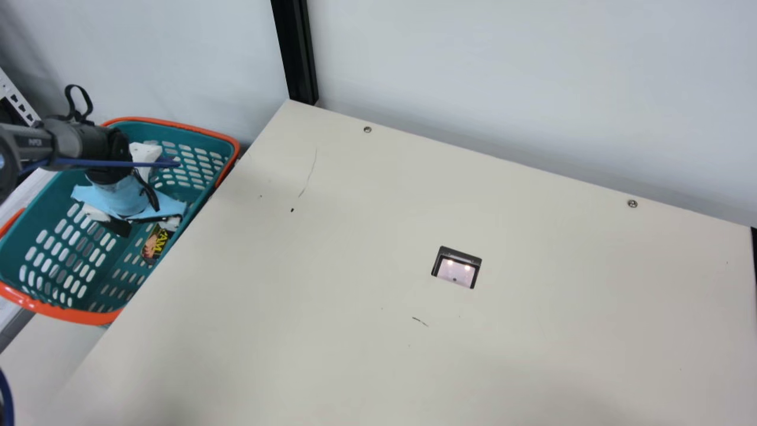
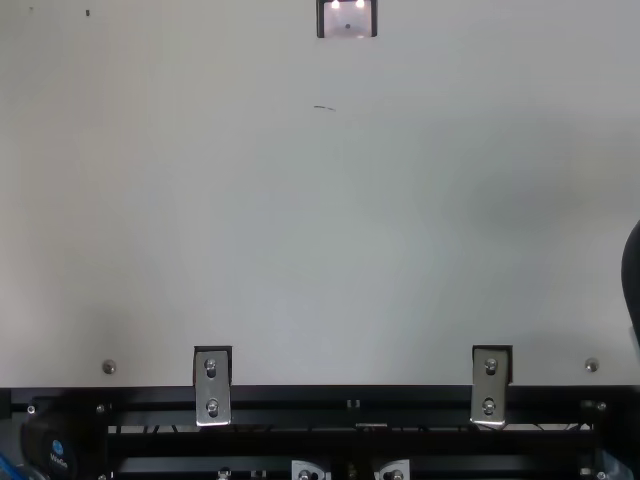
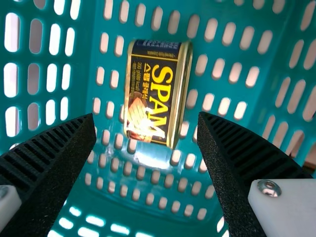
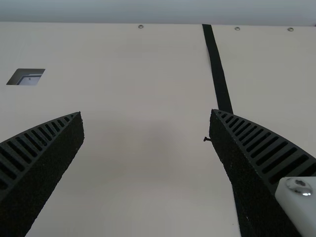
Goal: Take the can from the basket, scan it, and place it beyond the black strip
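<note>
Main view — left pincer (image 1: pixel 142 225) wide over can (image 1: pixel 155 242) in basket (image 1: pixel 77 315) — right wrist view, right pincer (image 4: pixel 146 112) wide.

Black post (image 1: pixel 295 53), pale wall (image 1: pixel 502 77), small round screws (image 1: pixel 367 129).

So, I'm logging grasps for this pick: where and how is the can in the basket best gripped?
I'd grip the can by its two long sides, about midway along, coming through the open top of the basket. It is boxy, narrower across than long, and its label faces the left hand, whose open fingers flank those sides in the wrist view.
</note>
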